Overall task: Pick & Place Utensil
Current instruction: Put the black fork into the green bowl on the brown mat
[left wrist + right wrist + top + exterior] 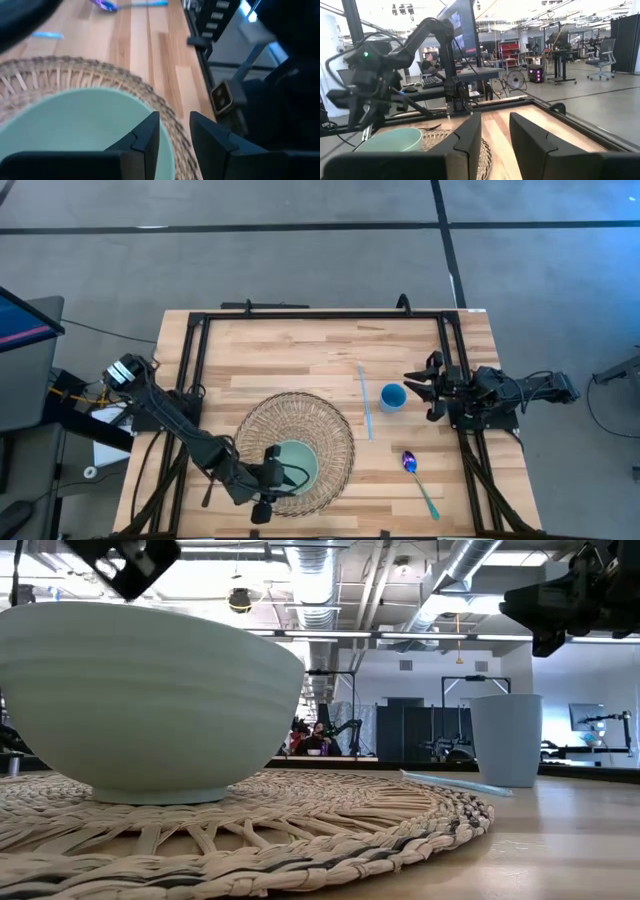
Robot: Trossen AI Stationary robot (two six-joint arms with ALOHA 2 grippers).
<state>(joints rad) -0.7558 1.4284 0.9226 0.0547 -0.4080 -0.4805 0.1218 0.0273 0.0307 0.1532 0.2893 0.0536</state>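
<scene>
The spoon (418,478), with a purple bowl and a teal handle, lies flat on the wood near the table's right near corner; it also shows in the left wrist view (125,5). A pale green bowl (297,465) stands on a woven placemat (300,420). My left gripper (272,472) hovers over the bowl's near rim (167,137), open by a narrow gap (175,137), and touches nothing. My right gripper (420,392) waits raised by the blue cup (393,396), narrowly open (495,135).
A blue straw (365,402) lies on the wood between the placemat and the cup. A black frame rail (455,360) runs round the table top. Bare wood lies along the far half of the table (300,345). People sit in the room behind.
</scene>
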